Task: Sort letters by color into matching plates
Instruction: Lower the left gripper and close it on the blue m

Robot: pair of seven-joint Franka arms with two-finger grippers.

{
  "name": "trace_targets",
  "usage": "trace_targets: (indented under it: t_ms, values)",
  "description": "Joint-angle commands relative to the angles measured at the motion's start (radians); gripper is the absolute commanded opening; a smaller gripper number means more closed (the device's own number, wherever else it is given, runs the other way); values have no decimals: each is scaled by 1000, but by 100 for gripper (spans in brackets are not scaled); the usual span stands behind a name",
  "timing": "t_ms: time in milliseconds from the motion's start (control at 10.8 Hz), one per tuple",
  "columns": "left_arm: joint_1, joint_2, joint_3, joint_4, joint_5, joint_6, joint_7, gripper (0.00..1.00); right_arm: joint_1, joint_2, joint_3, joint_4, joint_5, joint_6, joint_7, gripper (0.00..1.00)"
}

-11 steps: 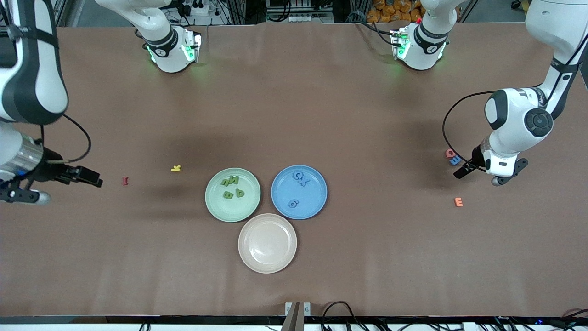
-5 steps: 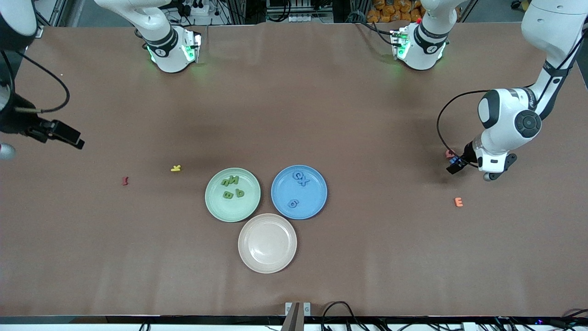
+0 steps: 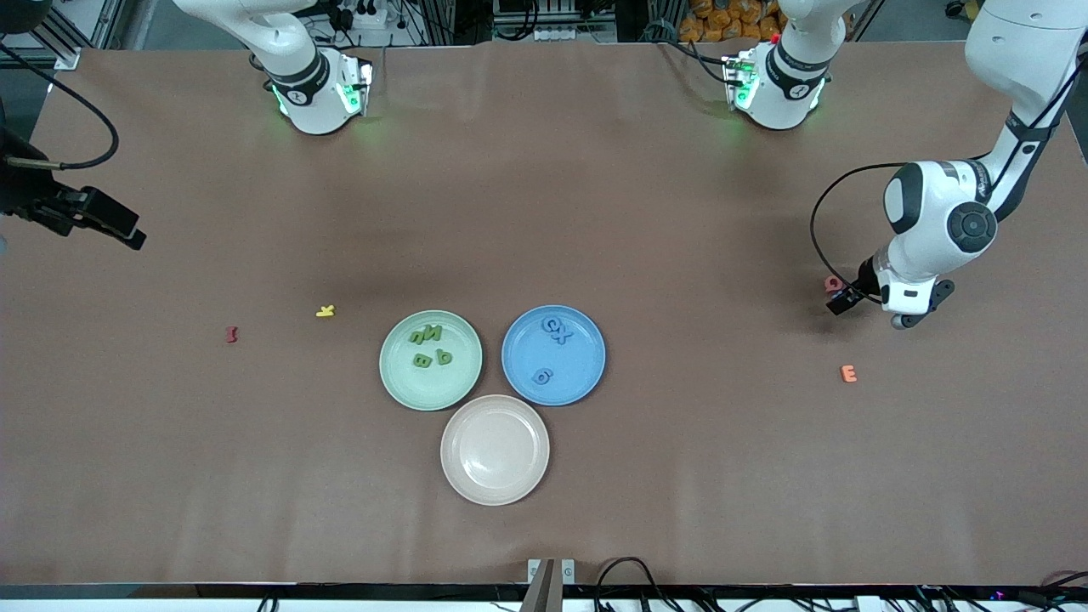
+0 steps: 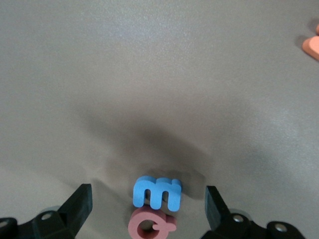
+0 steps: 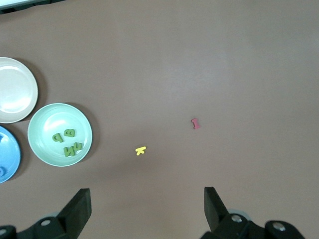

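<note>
My left gripper (image 3: 846, 299) is low at the left arm's end of the table, open, its fingers either side of a blue letter (image 4: 157, 192). That letter touches a pink letter (image 4: 149, 225) (image 3: 833, 283); nothing is gripped. The mint green plate (image 3: 391, 374) holds several green letters (image 3: 429, 347). The blue plate (image 3: 588, 374) holds three blue letters (image 3: 557, 330). The beige plate (image 3: 495, 450) is bare. My right gripper (image 3: 132, 236) hangs open and empty over the right arm's end of the table, well above it.
Loose on the cloth are a yellow letter (image 3: 325, 311) and a red letter (image 3: 230, 334) toward the right arm's end. An orange letter (image 3: 848, 373) lies nearer the front camera than my left gripper. The three plates sit close together in the table's middle.
My right gripper has risen and drawn back toward its base side. My left gripper has shifted slightly and settled lower around the blue letter, hiding it in the front view.
</note>
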Motion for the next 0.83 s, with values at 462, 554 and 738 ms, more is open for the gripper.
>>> trace_targets:
  t_ms: [462, 554, 738]
  values:
    - [6, 31, 1, -9, 42, 61, -22, 100, 4, -1, 25, -2, -40, -9, -31, 100]
    - [6, 29, 1, -9, 42, 61, -22, 100, 3, 1, 24, -2, -25, -10, -70, 100]
    - [7, 25, 1, -9, 70, 61, -15, 34, -8, -2, 25, -2, -8, -14, -89, 100]
